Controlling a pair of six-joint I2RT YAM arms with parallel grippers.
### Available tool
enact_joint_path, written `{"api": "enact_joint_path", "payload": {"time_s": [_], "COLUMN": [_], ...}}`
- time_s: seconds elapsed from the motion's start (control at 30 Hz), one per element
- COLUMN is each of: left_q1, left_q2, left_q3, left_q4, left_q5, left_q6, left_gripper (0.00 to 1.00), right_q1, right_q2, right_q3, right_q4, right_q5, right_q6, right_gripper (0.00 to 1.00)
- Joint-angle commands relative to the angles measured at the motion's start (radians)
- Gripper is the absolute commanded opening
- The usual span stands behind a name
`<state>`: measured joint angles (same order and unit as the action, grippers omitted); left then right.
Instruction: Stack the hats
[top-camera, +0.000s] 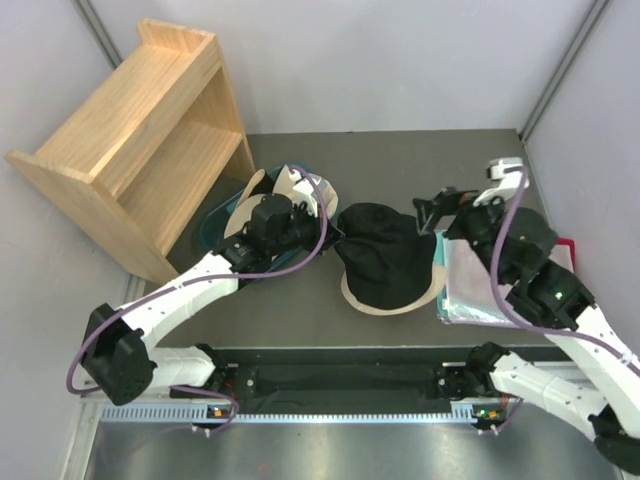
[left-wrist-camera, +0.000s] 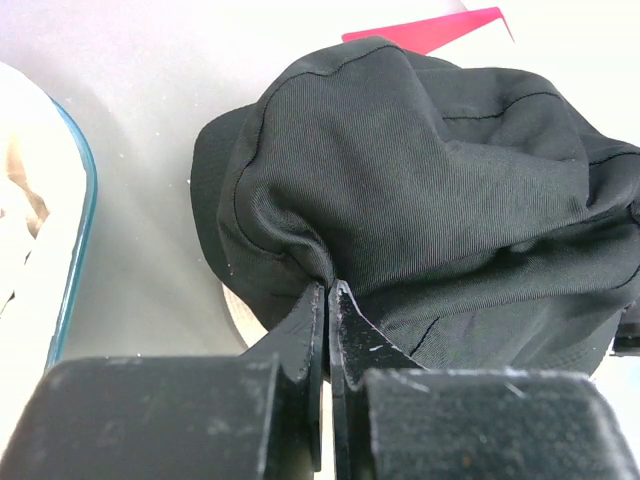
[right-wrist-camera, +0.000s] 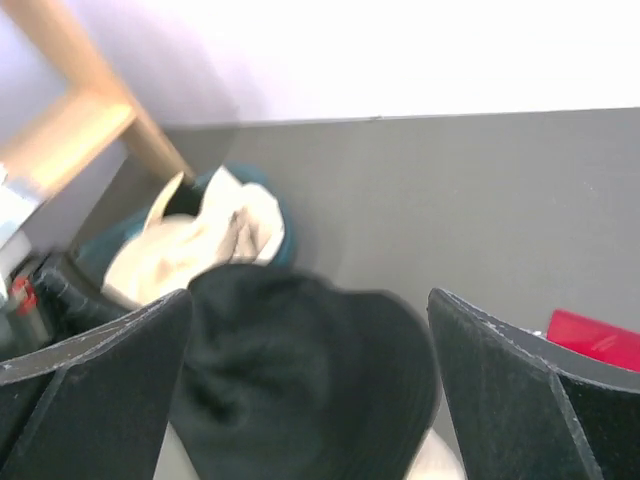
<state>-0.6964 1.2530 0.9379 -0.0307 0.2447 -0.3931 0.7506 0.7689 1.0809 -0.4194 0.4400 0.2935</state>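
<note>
A black hat (top-camera: 385, 255) with a cream brim hangs crumpled from my left gripper, over the middle of the table. My left gripper (top-camera: 332, 242) is at the black hat's left edge, shut on a fold of its fabric (left-wrist-camera: 328, 285). The black hat (left-wrist-camera: 440, 170) fills the left wrist view, with the cream brim (left-wrist-camera: 245, 318) under it. My right gripper (top-camera: 431, 213) hovers open over the hat's far right side, touching nothing. In the right wrist view the black hat (right-wrist-camera: 290, 380) lies below the gap between my spread fingers (right-wrist-camera: 530, 390). Cream hats (top-camera: 290, 190) sit in the teal tub (top-camera: 212, 232).
A wooden shelf (top-camera: 140, 140) stands tilted at the back left, next to the tub. A pale flat packet (top-camera: 470, 285) with a red edge (top-camera: 570, 245) lies at the right, under my right arm. The tub rim (left-wrist-camera: 80, 200) is close to my left gripper.
</note>
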Motion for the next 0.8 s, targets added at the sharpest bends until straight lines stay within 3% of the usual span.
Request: {"api": "enact_joint_path", "payload": {"time_s": [0.0, 0.17, 0.27, 0.5, 0.7, 0.77], "left_q1": [0.001, 0.001, 0.001, 0.001, 0.001, 0.002], "left_q2": [-0.052, -0.067, -0.067, -0.064, -0.066, -0.069], "left_q3": [-0.007, -0.011, -0.013, -0.011, -0.010, -0.013], "left_q4": [0.014, 0.023, 0.022, 0.021, 0.023, 0.022], "left_q5": [-0.007, 0.011, 0.019, 0.031, 0.045, 0.047], "left_q6": [0.017, 0.017, 0.023, 0.036, 0.040, 0.039], "left_gripper": [0.00, 0.00, 0.00, 0.00, 0.00, 0.00], "right_q1": [-0.295, -0.583, -0.689, -0.718, -0.720, -0.718], "right_q2": [0.024, 0.017, -0.011, -0.043, -0.054, -0.054], "right_q3": [-0.024, -0.231, -0.357, -0.551, -0.607, -0.615], "right_q4": [0.054, 0.230, 0.341, 0.522, 0.545, 0.539], "right_q5": [-0.366, -0.795, -0.918, -1.021, -1.014, -1.015], "right_q6": [0.054, 0.189, 0.312, 0.485, 0.530, 0.527], "right_gripper": [1.00, 1.00, 1.00, 0.98, 0.98, 0.93]}}
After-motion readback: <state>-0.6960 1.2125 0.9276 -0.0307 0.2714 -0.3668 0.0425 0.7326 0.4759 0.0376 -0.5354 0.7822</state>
